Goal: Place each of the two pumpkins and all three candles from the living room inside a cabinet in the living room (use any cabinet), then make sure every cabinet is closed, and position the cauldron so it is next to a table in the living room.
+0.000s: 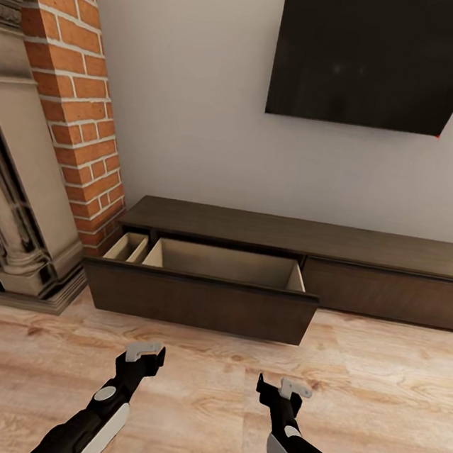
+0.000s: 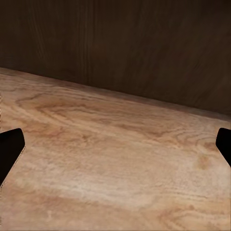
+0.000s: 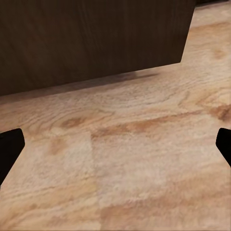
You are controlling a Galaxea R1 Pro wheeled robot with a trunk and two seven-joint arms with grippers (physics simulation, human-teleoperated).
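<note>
Both claws hang low over the light wood plank floor point(image 1: 351, 364) in the head view, each at the end of a black and grey arm. The left claw point(image 1: 144, 356) sits near the left, the right claw point(image 1: 283, 390) near the right, well apart from each other, and neither holds anything. From this view alone I cannot tell how wide their fingers are spread. Beyond them, against the pale far wall, runs the long, low dark-brown wood cabinet point(image 1: 395, 252). Its wide left drawer point(image 1: 203, 298) is pulled out toward the robot, showing a pale tan interior with nothing in it. Just left of that sits a narrower pale compartment point(image 1: 129, 247), also exposed. The drawer front on the right is flush with the body. A red brick and stone fireplace point(image 1: 62, 119) stands at the left, touching the cabinet's end, and a flat black wall-mounted TV point(image 1: 378, 53) hangs above the cabinet.

In the left wrist view, two black fingertips point(image 2: 9, 149) sit at opposite edges of the picture, spread wide and released, with plank floor between them and a dark wood panel point(image 2: 125, 43) beyond.

In the right wrist view, the black fingertips point(image 3: 8, 149) are likewise spread wide with nothing between them, above the floor, and the dark drawer front point(image 3: 91, 38) shows its right corner farther on.
</note>
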